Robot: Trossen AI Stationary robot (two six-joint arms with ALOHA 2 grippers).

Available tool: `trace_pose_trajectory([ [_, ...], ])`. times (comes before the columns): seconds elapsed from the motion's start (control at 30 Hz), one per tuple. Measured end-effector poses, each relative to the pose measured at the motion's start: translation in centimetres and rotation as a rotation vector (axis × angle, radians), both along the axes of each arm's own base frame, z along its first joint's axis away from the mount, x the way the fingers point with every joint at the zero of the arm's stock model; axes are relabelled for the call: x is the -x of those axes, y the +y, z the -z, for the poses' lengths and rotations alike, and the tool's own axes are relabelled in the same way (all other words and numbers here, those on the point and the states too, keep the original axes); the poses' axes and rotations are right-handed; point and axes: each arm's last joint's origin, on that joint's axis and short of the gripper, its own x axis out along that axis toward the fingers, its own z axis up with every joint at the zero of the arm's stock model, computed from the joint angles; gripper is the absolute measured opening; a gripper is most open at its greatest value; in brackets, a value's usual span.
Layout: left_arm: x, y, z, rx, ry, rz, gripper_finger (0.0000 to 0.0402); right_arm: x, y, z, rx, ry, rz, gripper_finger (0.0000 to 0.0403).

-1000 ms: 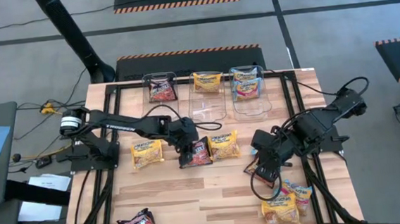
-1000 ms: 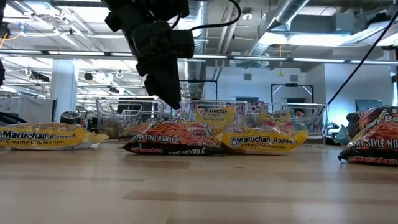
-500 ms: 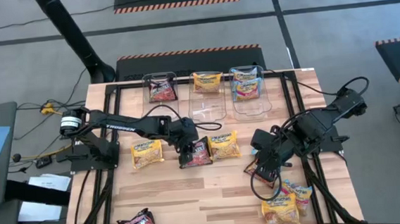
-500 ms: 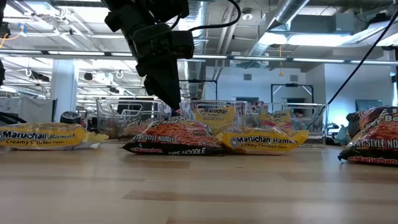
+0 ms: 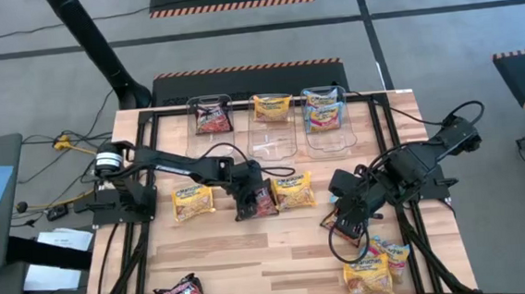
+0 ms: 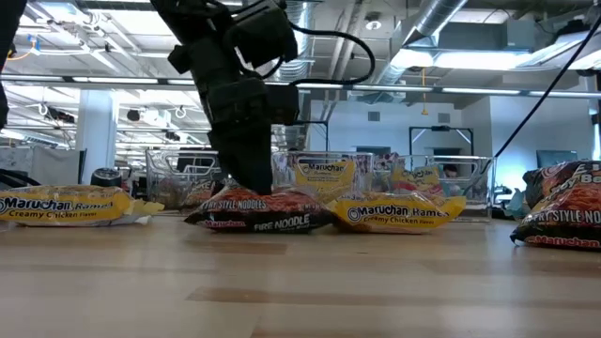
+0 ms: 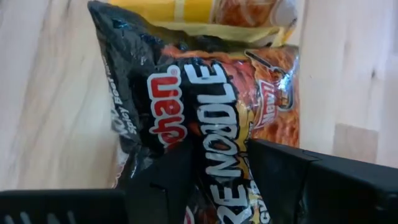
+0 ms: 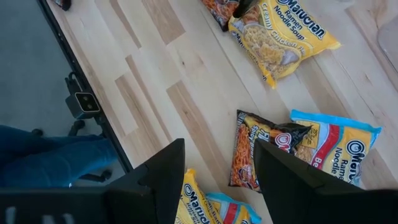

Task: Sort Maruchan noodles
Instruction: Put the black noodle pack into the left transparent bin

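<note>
Left claw (image 7: 217, 174) straddles the dark noodle packet (image 7: 205, 93), fingers spread.

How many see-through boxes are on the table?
3, side by side along the far edge of the table: the left box, the middle box and the right box. None looks hidden.

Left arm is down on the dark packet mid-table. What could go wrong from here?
1. The left gripper has its jaws open astride the dark packet, which is crinkly; closing may pinch only loose film and slip.
2. The yellow packet touches that packet's edge, so a lift could drag it along.
3. The right gripper hovers open, out of the way.
</note>
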Motion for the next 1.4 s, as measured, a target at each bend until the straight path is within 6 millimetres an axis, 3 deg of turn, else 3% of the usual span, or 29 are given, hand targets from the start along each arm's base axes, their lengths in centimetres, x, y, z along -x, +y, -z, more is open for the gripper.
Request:
trace_pose_trajectory([
  [0.27, 0.1, 0.0, 0.8, -0.022, 0.048, -0.009, 0.0134, 0.0, 0.0, 0.0, 0.001, -0.002, 0.001, 0.0215],
  [0.6, 0.1, -0.7, 0.7, -0.031, 0.041, 0.026, 0.0008, -0.1, -0.1, 0.0, 0.038, -0.023, 0.019, 0.0215],
  [0.83, 0.4, -1.0, 0.1, 0.031, 0.041, 0.055, 0.0000, -0.1, -0.1, 0.0, 0.037, -0.023, 0.019, 0.0215],
  [1.1, 1.4, -0.9, -2.5, 0.008, -0.007, 0.041, 0.0000, -0.1, -0.1, 0.0, 0.035, -0.027, 0.019, 0.0215],
  [1.4, 2.6, -2.2, -5.6, -0.053, -0.101, 0.064, 0.0000, -0.1, -0.1, 0.0, 0.036, -0.027, 0.019, 0.0215],
])
